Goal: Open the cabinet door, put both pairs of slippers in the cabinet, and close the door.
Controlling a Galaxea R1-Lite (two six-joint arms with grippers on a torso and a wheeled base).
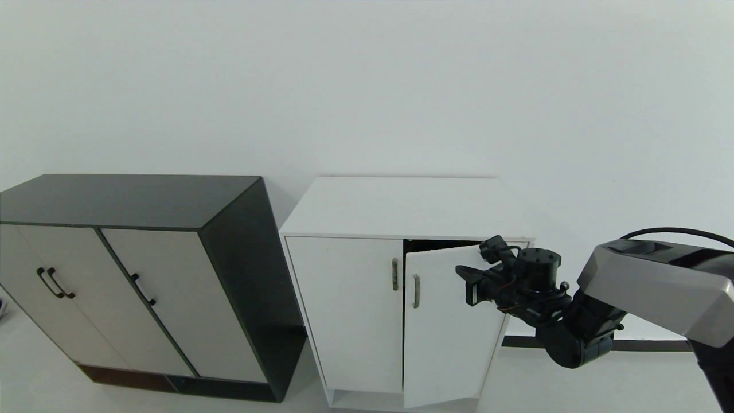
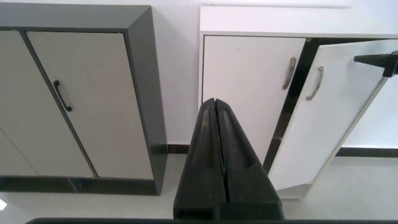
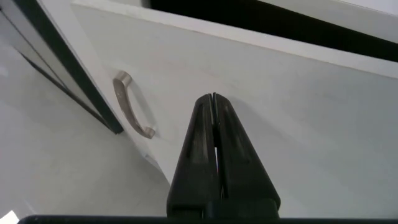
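Note:
The white cabinet stands against the wall. Its left door is closed, while its right door hangs slightly ajar with a dark gap along the top. My right gripper is shut and empty. It hovers just in front of the ajar door's face, to the right of the metal handle. In the right wrist view the shut gripper points at the door panel beside the handle. My left gripper is shut and empty, held back from both cabinets.
A black cabinet with three pale doors and black handles stands directly left of the white one. A dark baseboard strip runs along the wall on the right. Pale open floor lies before the cabinets.

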